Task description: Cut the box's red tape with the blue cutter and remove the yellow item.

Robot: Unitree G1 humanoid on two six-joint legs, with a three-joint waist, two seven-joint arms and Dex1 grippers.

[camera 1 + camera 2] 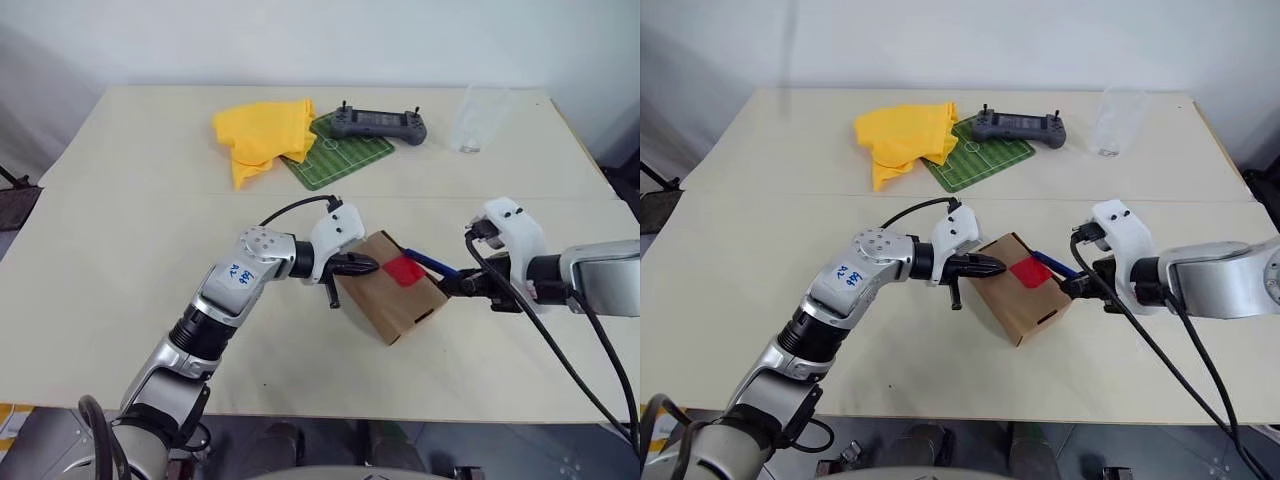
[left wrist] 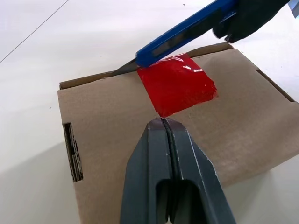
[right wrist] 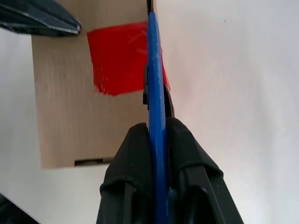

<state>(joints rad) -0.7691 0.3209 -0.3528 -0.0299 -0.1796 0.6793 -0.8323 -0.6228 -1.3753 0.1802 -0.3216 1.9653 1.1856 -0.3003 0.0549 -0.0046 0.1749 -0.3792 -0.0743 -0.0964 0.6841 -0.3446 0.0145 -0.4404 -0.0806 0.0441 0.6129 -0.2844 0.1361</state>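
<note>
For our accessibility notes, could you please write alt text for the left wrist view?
The shut left gripper presses on the cardboard box beside the red tape. The blue cutter, held by the right gripper, has its blade at the tape's far edge.

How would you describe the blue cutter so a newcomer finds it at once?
Start at the brown cardboard box near the table's front edge. Along its far top edge, beside the red tape, lies the blue cutter, clamped in the right gripper. It is the only slim blue object there.
</note>
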